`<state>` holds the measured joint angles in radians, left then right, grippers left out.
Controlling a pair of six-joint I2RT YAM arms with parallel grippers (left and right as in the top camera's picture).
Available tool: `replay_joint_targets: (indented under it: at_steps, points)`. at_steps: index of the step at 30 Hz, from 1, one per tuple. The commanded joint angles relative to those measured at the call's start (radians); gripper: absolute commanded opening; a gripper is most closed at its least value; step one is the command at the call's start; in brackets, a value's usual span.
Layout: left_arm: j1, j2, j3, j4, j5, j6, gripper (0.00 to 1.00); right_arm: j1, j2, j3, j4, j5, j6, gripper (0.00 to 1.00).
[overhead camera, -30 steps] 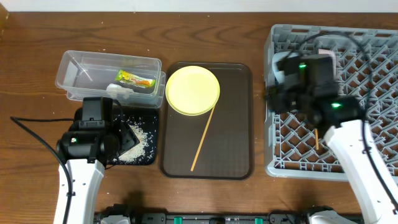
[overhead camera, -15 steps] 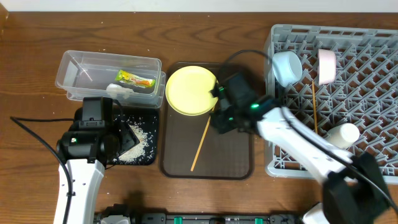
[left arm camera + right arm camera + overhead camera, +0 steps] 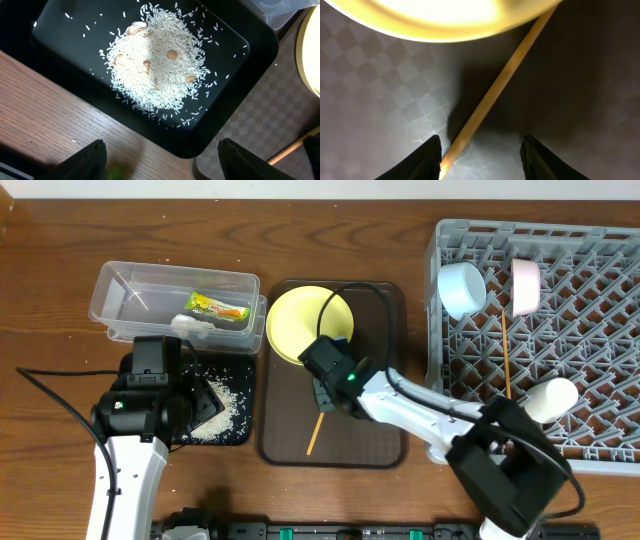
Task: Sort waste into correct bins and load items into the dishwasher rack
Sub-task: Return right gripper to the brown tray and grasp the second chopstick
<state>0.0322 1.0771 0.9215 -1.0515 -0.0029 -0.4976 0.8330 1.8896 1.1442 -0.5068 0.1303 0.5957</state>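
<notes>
Done: wrapper (image 3: 218, 307) and tissue (image 3: 190, 326) in tub (image 3: 120, 285); rice (image 3: 152, 65) in black tray (image 3: 240, 45); blue bowl (image 3: 460, 288), white bowl (image 3: 525, 285), cup (image 3: 552, 395) and first chopstick (image 3: 506, 360) in rack (image 3: 600, 240). Left: plate (image 3: 300, 325), second chopstick (image 3: 490, 96). It lies flat just beside plate, axis diagonal, far end at plate's rim, near end pointing away front-left. Claws: right gripper (image 3: 481, 150) apart, straddling it; left gripper (image 3: 162, 160) apart, empty.

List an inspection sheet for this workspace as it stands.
Surface: brown wooden table; dark brown serving tray on it.
Job's things: round yellow plate and one wooden chopstick on the serving tray; light blue bowl, pale bowl, small pale cup and a second chopstick in the grey lattice rack; green-and-orange wrapper and white tissue in the clear plastic tub; white rice in the black tray.
Clutter: tan bits among the rice.
Grippers: left gripper open over the black tray's edge; right gripper open, fingers either side of the chopstick.
Cables: black cable arching over the plate.
Surroundings: nothing seen.
</notes>
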Motion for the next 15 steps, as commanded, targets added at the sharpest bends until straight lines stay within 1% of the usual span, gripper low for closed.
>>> replay_joint_targets:
  at_steps: [1,4,7,11,15]
  points:
    - [0.006,-0.005,-0.007,-0.006,-0.005,-0.005,0.74,0.010,0.042,0.003,-0.003,0.056,0.040,0.49]
    - [0.006,-0.005,-0.007,-0.007,-0.005,-0.005,0.74,0.010,0.050,0.003,-0.024,0.057,0.040,0.46]
    - [0.006,-0.005,-0.007,-0.008,-0.005,-0.005,0.74,0.009,0.050,0.003,-0.049,0.072,0.040,0.38]
    - [0.006,-0.005,-0.007,-0.008,-0.005,-0.005,0.74,-0.014,0.040,0.004,-0.100,0.106,0.040,0.25]
    - [0.006,-0.005,-0.007,-0.008,-0.005,-0.005,0.74,-0.056,0.026,0.005,-0.140,0.104,0.040,0.07]
